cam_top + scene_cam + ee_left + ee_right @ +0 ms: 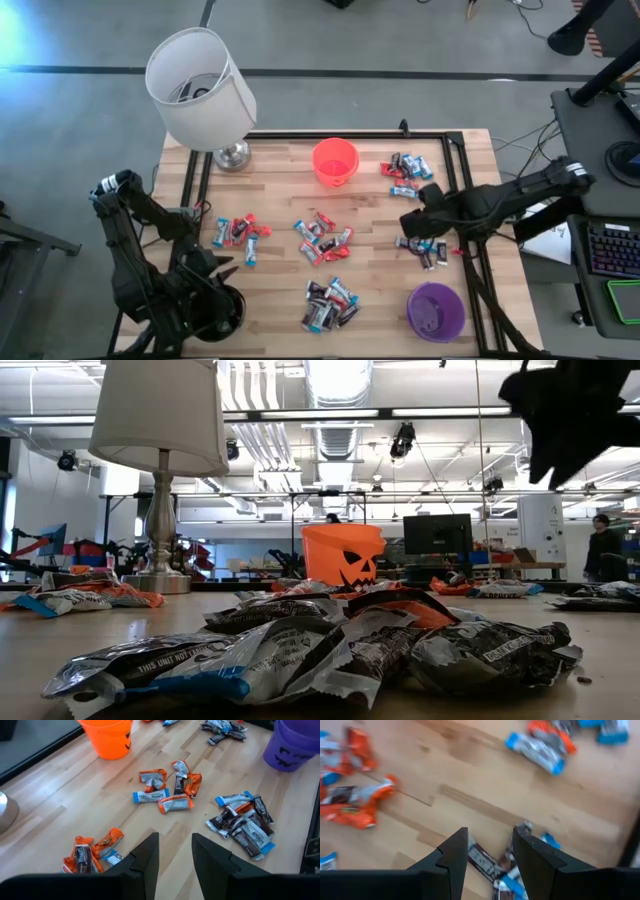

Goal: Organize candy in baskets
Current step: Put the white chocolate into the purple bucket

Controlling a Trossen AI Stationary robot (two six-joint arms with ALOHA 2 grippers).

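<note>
Wrapped candies lie flat on the wooden table in several piles: left (236, 232), centre (322, 238), near (330, 305), far right (410, 168) and right (425, 250). The orange basket (335, 160) stands at the far middle and the purple basket (435, 311) at the near right. The black basket (224, 314) is partly hidden under my left arm. My right gripper (490, 847) is open above the right pile, with dark brown and blue candies (485, 860) below its fingers, not touched. It also shows in the high view (410, 221). My left gripper (175, 855) is open and empty at the near left.
A table lamp with a large white shade (200, 88) stands at the far left corner, its metal base (233, 155) on the table. A black frame (350, 133) runs along the table's far and side edges. Bare wood lies between the piles.
</note>
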